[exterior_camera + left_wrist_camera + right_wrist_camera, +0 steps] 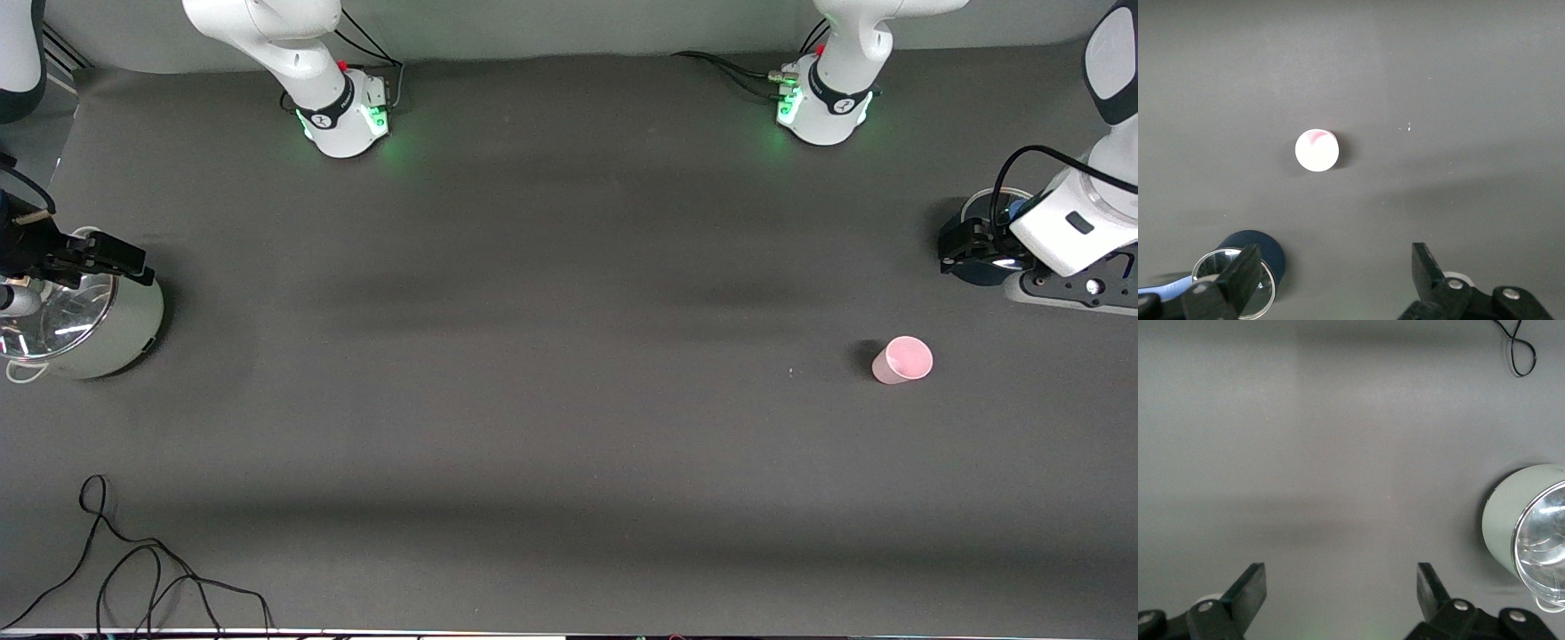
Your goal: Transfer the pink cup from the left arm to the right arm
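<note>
Pink cup (903, 360): stands upright on the grey table (551, 373), mouth up, alone, toward the left arm's end. Nothing touches it. In the left wrist view the pink cup (1317, 150) shows as a pale round rim with a pink tint inside.

Left gripper (965, 249): up in the air at the left arm's end of the table, over a dark blue round container (982, 267). Fingers (1428, 267) spread wide, nothing between them. The cup sits on the table well apart from it.

Dark blue container: partly hidden under the left gripper in the front view; the left wrist view shows the dark blue container (1261, 250) with a shiny rim, just beside one finger. What it is exactly I cannot tell; possibly a small pot or tin.

Right gripper (93, 258): at the right arm's end of the table, over the rim of a pale green pot (107, 342). Fingers (1251, 587) stand fully apart, holding nothing.

Pale green pot: upright, bright metal interior, near the table edge at the right arm's end; the pale green pot (1511, 527) is seen off to one side in the right wrist view.

Black cable (142, 569): loose loops on the table, nearest the front camera, toward the right arm's end.

Transfer: not begun; cup on the table, in neither gripper.
</note>
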Robot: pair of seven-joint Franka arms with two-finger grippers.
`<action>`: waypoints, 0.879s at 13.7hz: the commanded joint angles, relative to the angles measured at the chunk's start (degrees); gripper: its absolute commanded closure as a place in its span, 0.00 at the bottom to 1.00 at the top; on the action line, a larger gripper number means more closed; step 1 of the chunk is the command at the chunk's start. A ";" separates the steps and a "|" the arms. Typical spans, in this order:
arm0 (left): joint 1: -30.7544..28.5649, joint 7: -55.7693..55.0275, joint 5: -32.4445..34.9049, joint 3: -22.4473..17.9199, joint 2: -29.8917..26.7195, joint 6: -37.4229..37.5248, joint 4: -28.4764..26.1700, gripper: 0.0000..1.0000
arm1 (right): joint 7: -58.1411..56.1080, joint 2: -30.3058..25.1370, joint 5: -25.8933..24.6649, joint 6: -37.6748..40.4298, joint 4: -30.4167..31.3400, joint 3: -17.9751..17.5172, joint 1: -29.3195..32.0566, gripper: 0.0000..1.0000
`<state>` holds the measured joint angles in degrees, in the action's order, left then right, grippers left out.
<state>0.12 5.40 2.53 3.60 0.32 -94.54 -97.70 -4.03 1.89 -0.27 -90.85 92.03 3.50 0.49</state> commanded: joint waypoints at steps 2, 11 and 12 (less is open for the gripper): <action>0.50 0.49 0.10 -0.26 0.29 0.32 0.76 0.00 | -0.98 0.74 -0.78 0.23 -1.23 0.19 -0.05 0.00; 0.50 0.49 0.10 -0.26 0.29 0.32 0.76 0.00 | -0.46 0.74 -0.78 0.32 -1.15 0.19 -0.23 0.00; 0.50 0.57 0.10 -0.26 0.29 0.32 0.76 0.00 | -0.20 0.74 -0.70 0.32 -1.06 0.19 -0.23 0.00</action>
<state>0.14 5.43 2.53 3.62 0.35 -94.54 -97.70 -4.03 2.12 -0.27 -90.85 92.03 3.50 0.49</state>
